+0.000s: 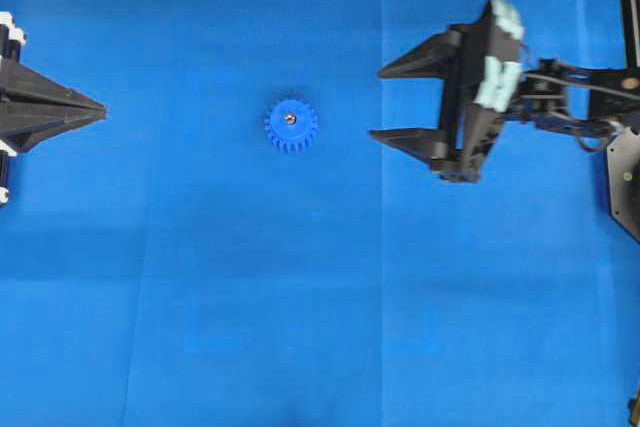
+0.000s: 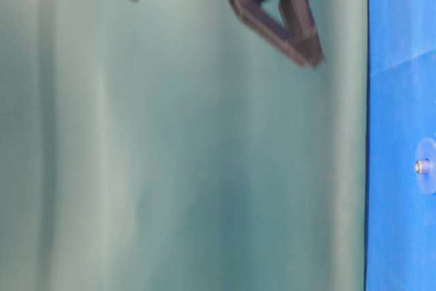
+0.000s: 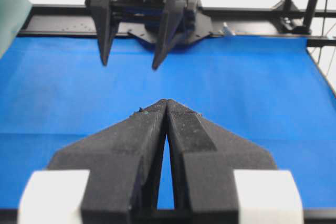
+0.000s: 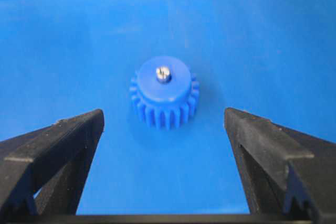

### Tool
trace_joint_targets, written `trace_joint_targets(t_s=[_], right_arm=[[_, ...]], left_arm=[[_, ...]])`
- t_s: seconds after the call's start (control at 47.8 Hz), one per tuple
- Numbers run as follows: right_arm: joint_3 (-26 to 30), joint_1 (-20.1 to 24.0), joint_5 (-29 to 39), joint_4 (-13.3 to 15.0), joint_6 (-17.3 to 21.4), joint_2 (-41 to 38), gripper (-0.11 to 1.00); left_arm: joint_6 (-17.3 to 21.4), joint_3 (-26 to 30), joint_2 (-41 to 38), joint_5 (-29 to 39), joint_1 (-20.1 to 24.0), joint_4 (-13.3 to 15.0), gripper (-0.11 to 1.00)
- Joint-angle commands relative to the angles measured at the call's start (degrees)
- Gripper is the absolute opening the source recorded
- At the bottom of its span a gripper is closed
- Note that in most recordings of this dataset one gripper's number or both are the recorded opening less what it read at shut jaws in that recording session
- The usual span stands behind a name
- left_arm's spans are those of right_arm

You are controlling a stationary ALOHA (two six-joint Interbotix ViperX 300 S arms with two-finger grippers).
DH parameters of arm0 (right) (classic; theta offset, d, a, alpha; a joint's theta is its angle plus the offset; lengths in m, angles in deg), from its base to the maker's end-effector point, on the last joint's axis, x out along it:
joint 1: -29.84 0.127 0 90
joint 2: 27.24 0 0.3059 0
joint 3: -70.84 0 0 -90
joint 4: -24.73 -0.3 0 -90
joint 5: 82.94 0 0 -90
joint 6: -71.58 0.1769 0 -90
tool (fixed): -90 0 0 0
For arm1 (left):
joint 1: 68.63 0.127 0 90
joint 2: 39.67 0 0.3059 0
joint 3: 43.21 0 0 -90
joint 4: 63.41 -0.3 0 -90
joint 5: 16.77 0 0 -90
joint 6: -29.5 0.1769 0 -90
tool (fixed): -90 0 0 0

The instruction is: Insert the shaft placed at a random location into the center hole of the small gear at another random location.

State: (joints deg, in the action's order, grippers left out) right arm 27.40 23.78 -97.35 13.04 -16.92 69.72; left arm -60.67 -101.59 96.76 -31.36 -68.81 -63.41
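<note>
two grippers over a blue cloth [image 1: 200, 327], neither holding anything. gear [image 1: 291, 126] sits flat on the cloth a bit left of centre in the overhead view, teeth all round, raised hub up. shaft [image 1: 290, 118] stands in the centre hole [image 4: 163, 74] of the hub; its silvery tip pokes just above the hub top, clear in the right wrist view. in the table-level view the pin end shows as a small shiny stub on the gear at the right edge.

right gripper [image 1: 378, 104] is on the right of the overhead view, fingers spread wide, tips pointing left toward the gear but well apart from it. right wrist view shows the gear centred in the gap between the two fingers [image 4: 58, 145], farther out than the tips, no contact. table-level view puts this gripper up off the cloth.

left gripper [image 1: 103, 108] is at the far left edge, fingers pressed together to a point, nothing between them, well apart from the gear. left wrist view confirms: the two pads [image 3: 139, 129] meet at the tip with only a thin slit behind.
</note>
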Motion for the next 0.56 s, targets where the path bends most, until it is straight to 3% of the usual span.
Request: trace_joint_targets(t_s=[0.0, 0.23, 0.544], right_arm=[[-1.6, 0.0, 0.2, -0.1, 0.0, 4.2, 0.86], [-5.6, 0.0, 1.7, -0.2, 0.0, 11.7, 0.86], [-6.2, 0.0, 2.3, -0.1, 0.0, 12.3, 0.85]], left_arm=[[-0.1, 0.6, -0.1, -0.3, -0.1, -0.1, 0.0], [-0.1, 0.6, 0.0, -0.3, -0.1, -0.1, 0.0], [-0.1, 0.6, 0.0, -0.3, -0.1, -0.1, 0.0]])
